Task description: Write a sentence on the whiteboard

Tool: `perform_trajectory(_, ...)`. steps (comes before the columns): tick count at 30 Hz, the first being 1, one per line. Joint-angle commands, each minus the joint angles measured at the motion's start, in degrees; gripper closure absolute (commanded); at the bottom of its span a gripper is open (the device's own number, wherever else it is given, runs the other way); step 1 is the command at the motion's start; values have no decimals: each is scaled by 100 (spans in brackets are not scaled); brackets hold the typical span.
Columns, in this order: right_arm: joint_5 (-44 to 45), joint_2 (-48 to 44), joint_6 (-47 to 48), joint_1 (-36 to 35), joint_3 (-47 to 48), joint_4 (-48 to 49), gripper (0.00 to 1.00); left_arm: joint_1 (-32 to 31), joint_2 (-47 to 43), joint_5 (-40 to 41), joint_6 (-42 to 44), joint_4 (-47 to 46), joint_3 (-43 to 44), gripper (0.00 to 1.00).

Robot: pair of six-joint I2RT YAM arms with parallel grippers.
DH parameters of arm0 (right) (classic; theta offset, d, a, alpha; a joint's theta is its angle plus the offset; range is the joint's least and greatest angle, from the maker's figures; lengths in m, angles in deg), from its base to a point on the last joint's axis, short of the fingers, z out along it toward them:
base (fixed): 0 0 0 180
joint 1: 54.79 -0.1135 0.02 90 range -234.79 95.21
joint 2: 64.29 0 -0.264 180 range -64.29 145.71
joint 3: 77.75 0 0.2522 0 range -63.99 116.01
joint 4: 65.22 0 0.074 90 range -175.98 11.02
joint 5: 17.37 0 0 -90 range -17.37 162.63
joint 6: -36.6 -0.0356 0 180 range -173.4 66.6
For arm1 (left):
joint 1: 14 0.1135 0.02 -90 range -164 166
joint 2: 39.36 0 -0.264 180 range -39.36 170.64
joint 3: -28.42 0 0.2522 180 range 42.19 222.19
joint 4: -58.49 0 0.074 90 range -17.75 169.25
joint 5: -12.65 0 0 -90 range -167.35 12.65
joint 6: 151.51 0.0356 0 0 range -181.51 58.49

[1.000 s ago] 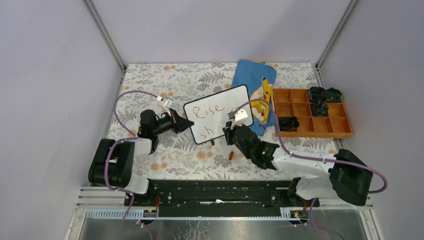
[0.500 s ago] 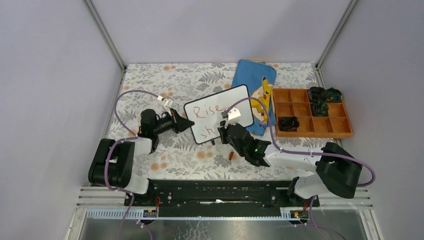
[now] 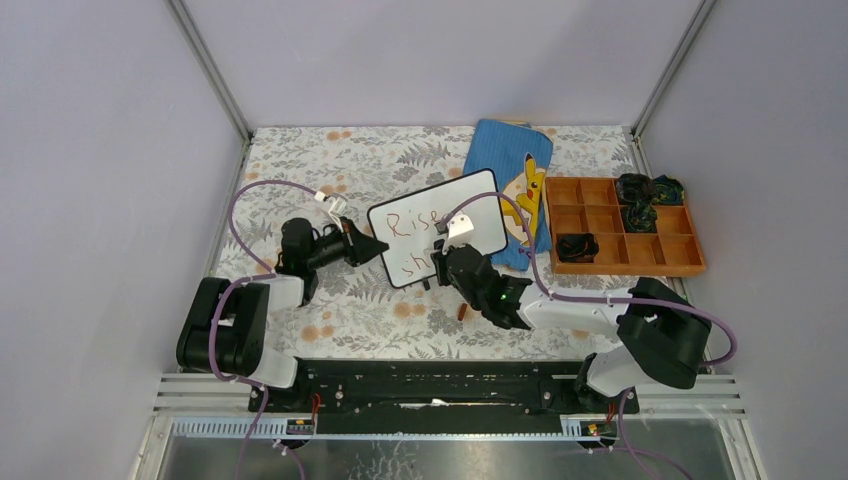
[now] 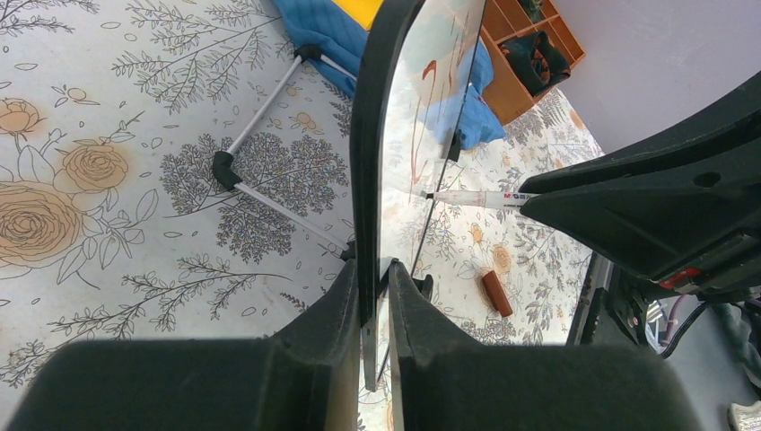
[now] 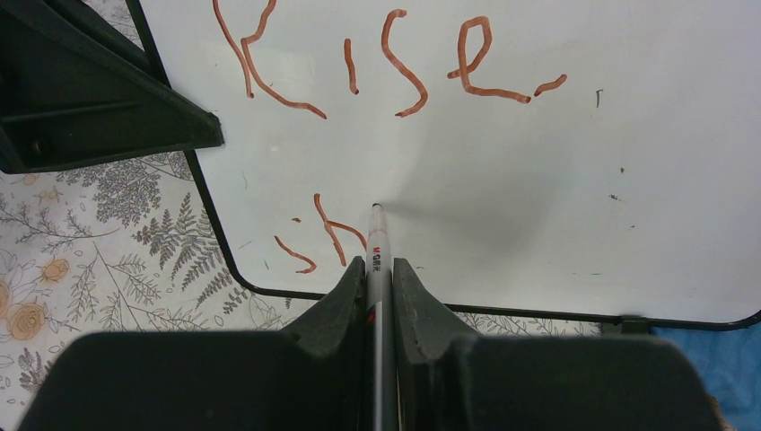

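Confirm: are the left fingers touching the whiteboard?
Touching. The left wrist view shows the whiteboard's black-framed edge running down between the left fingers, which are closed on it from both sides.

L gripper (image 3: 372,249) clamped, arm reaching right; R gripper (image 3: 441,262) clamped, arm extended fwd-left.

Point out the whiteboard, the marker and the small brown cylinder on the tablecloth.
whiteboard (image 5: 556,180), right wrist view, bare white writing surface.
marker (image 5: 377,247), right wrist view, barrel just ahead of the claw.
brown cylinder (image 4: 496,294), left wrist view, middle of its body.
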Motion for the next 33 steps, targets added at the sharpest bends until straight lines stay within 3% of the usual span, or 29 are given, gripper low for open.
perform_trajectory(1, 339, 118, 18, 50, 244, 168, 100, -110, 103, 195, 348, 628, -42, 100)
perform_trajectory(14, -85, -537, 147, 15, -298, 344, 100, -108, 111, 204, 356, 653, -37, 100)
perform_trajectory(33, -122, -166, 68, -11, -120, 282, 100, -140, 91, 224, 400, 708, -30, 100)
